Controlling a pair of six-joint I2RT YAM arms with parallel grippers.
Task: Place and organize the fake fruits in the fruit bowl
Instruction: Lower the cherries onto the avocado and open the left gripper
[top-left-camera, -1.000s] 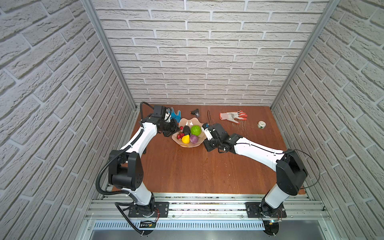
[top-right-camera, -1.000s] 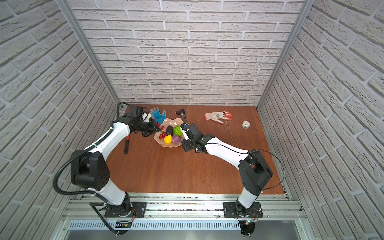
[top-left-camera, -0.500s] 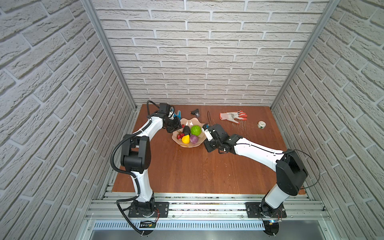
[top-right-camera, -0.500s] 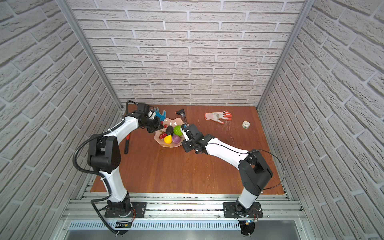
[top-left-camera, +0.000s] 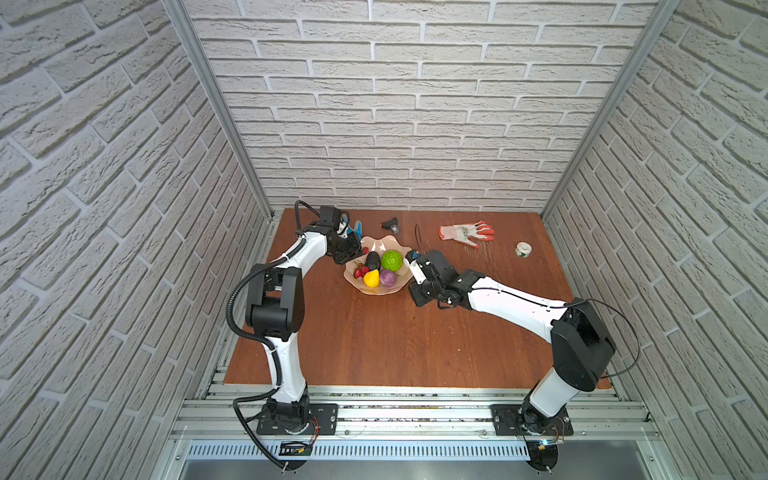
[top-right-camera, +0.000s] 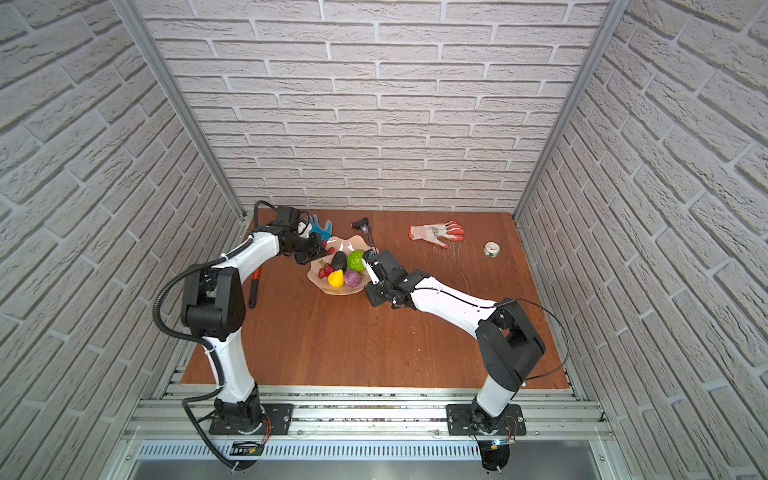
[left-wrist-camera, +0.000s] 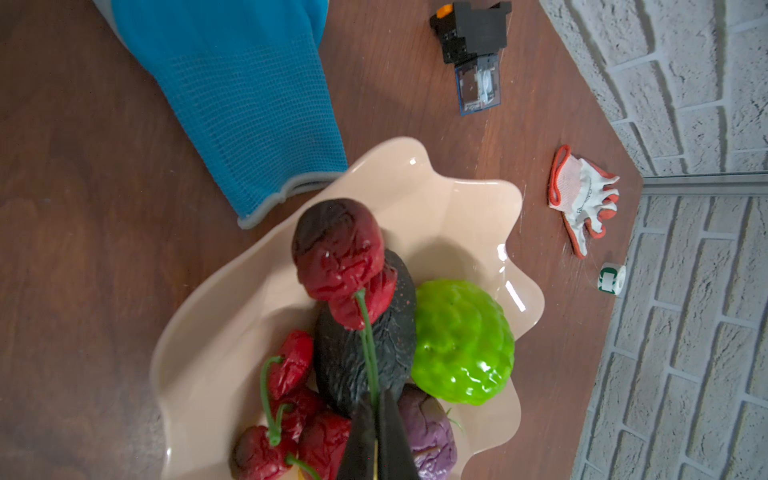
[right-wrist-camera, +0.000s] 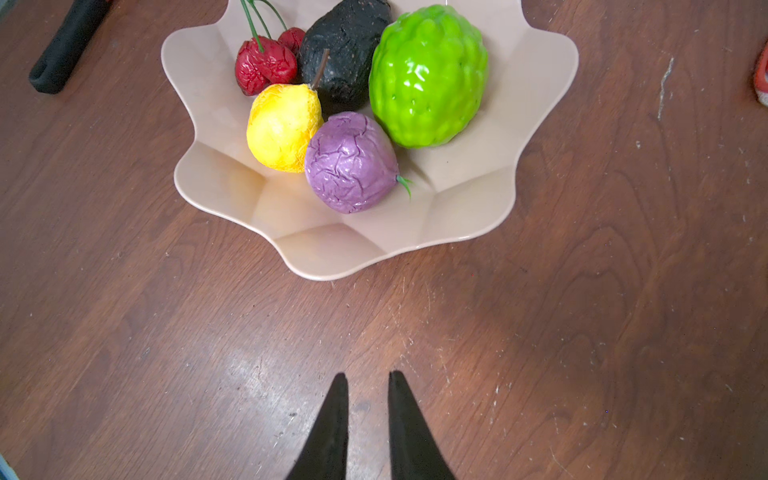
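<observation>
The peach-pink fruit bowl (top-left-camera: 376, 291) (right-wrist-camera: 332, 253) stands at the back middle of the table. It holds the dark avocado (top-left-camera: 372, 260), green knobbly ball (top-left-camera: 392, 260), yellow fruit (right-wrist-camera: 284, 126), purple fruit (right-wrist-camera: 351, 162) and red berries (left-wrist-camera: 286, 370). My left gripper (left-wrist-camera: 376, 399) (top-left-camera: 353, 249) is shut on the green stem of two more red berries (left-wrist-camera: 340, 257), which hang over the bowl's far-left part above the avocado. My right gripper (right-wrist-camera: 365, 376) (top-left-camera: 415, 293) hovers low over bare table beside the bowl's near-right rim, slightly open, with nothing between its fingers.
A blue glove (left-wrist-camera: 249, 104) lies just behind the bowl on the left. A small black device (top-left-camera: 390, 224), a white-and-orange glove (top-left-camera: 465, 232) and a tape roll (top-left-camera: 523, 249) lie along the back. A black-handled tool (top-right-camera: 254, 286) lies at the left edge.
My left arm folded in and carried its gripper with the berries from beside the bowl's left rim to over the bowl. The right arm has not moved.
</observation>
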